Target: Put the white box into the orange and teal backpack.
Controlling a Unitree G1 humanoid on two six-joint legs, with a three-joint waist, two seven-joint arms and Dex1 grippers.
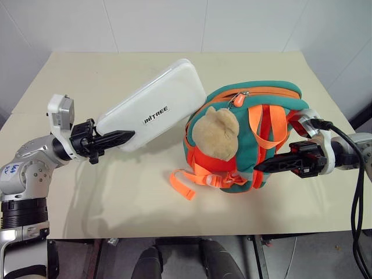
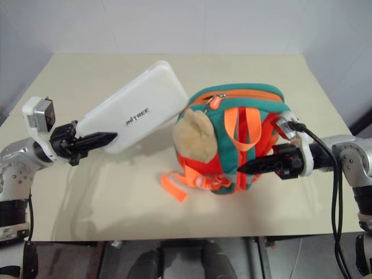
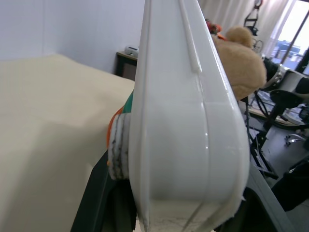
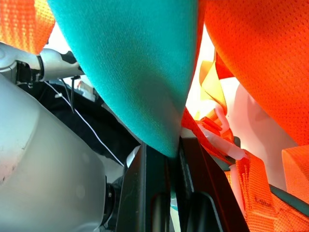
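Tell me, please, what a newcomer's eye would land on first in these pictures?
Probably the orange and teal backpack, standing on the beige table with a tan plush ball on its front; the right tool is shut on its teal fabric. Next, the white box, held tilted off the table by the left tool, its far end close beside the backpack.

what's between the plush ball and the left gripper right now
The white box, held in the left gripper, spans that stretch; its far end nearly meets the plush ball on the backpack in both eye views.
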